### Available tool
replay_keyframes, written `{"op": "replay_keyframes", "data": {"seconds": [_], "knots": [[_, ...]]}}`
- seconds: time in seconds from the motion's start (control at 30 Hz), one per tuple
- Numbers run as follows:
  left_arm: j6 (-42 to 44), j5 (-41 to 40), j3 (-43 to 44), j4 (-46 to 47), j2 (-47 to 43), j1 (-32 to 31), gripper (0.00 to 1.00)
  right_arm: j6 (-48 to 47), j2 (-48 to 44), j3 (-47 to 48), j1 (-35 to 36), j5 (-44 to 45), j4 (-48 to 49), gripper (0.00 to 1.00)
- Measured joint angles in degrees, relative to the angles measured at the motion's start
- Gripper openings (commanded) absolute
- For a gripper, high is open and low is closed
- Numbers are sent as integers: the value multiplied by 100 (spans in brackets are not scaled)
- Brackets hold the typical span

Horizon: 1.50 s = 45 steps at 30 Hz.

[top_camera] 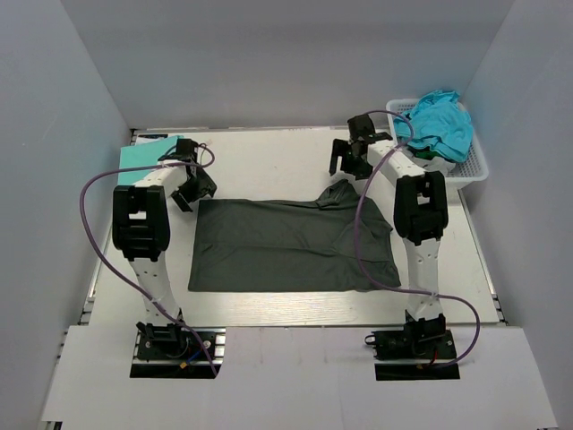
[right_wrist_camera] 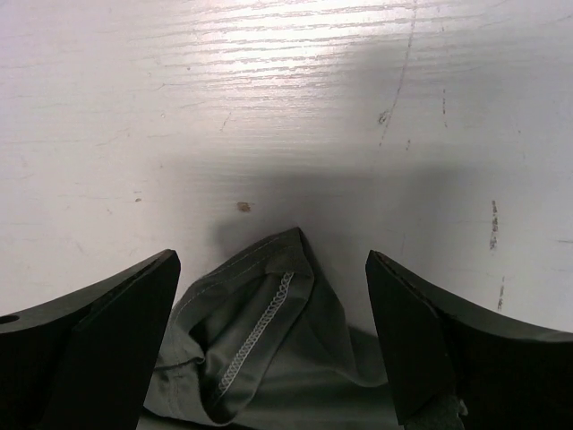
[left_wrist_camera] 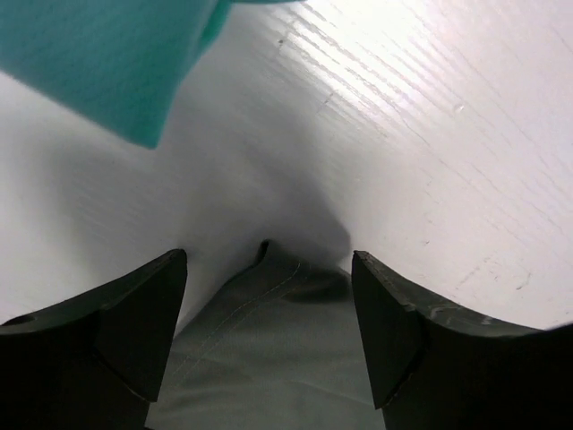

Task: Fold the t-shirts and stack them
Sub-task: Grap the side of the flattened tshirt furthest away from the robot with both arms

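Corners matter most right now. The dark grey t-shirt [top_camera: 286, 246] lies flat in the middle of the tabletop [top_camera: 269, 152], with one sleeve [right_wrist_camera: 260, 331] bunched up at its far right side. Your left gripper [left_wrist_camera: 269, 269] is spread wide at the far left corner of the shirt, and that corner sits right between its fingers. Your right gripper [right_wrist_camera: 273, 269] is spread wide too, with the tip of the sleeve between its fingers. Neither one is pinching anything.

To do this well, I think you should go down low so one finger slides under the cloth edge. Then press together on a good bit of cloth, not just the very tip, or it may slip out. Grab both sides at about the same time and lift them together, so the shirt folds straight. Tuck that sleeve in flat if you can.

The mint-green t-shirt [top_camera: 143, 154] lies flat at the far left, near your left gripper, so take care not to drag it. The teal t-shirts [top_camera: 439, 121] are heaped in the white basket [top_camera: 474, 170] at the far right.
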Motion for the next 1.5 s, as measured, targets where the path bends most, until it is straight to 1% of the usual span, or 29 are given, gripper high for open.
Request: {"op": "replay_keyframes", "data": {"seconds": [0.03,0.07,0.13,0.17,0.2,0.27,0.3,0.37,0.4,0.43,0.5,0.53,0.6,0.63,0.67,0.7,0.83,0.87,0.9,0.93,1.2,1.3,1.4,1.5], "knots": [[22,11,0,31,2,0,81,-4,33,7,-2,-7,4,90],[55,26,0,63,11,0,75,-9,63,20,-2,-15,9,90],[101,72,0,114,17,0,70,-11,133,44,-2,-44,13,87],[118,103,0,142,22,0,68,-11,162,48,-2,-61,17,85],[133,136,-2,166,24,0,62,-11,188,48,-4,-87,15,80],[155,181,-15,203,31,0,56,-11,216,46,-2,-109,17,73],[162,212,-26,234,31,0,45,-2,216,44,-4,-133,17,71],[166,271,-92,343,31,2,34,13,216,22,-2,-136,37,70],[173,299,-116,380,17,7,26,17,216,4,-2,-133,48,68],[164,332,-146,433,13,9,21,13,216,2,-2,-133,59,64],[173,374,-229,525,-17,11,16,17,216,-9,-4,-136,70,60],[179,391,-262,562,-26,11,9,26,216,-17,-4,-133,72,56],[168,409,-280,586,-44,13,1,28,216,-37,-4,-133,83,51],[179,415,-284,595,-44,13,0,31,216,-39,-4,-133,87,47],[177,417,-286,599,-46,13,0,33,216,-44,-7,-131,85,40],[177,424,-289,599,-46,13,0,44,216,-48,-9,-127,85,36],[177,444,-289,601,-46,13,0,101,216,-90,-7,-105,90,22],[175,444,-286,599,-46,13,0,114,216,-105,-9,-101,103,13],[175,444,-286,597,-46,13,0,129,210,-127,-9,-83,114,8],[177,444,-286,597,-46,13,0,136,205,-149,-11,-83,133,0],[175,444,-262,503,-66,11,0,133,144,-203,-4,-28,166,0],[177,444,-284,387,-122,7,0,129,-24,-315,0,22,120,0],[177,433,-507,382,-396,-24,0,114,-544,-745,4,46,125,0],[177,444,-933,409,-968,-68,0,118,-1478,-1528,11,39,210,0]]}}
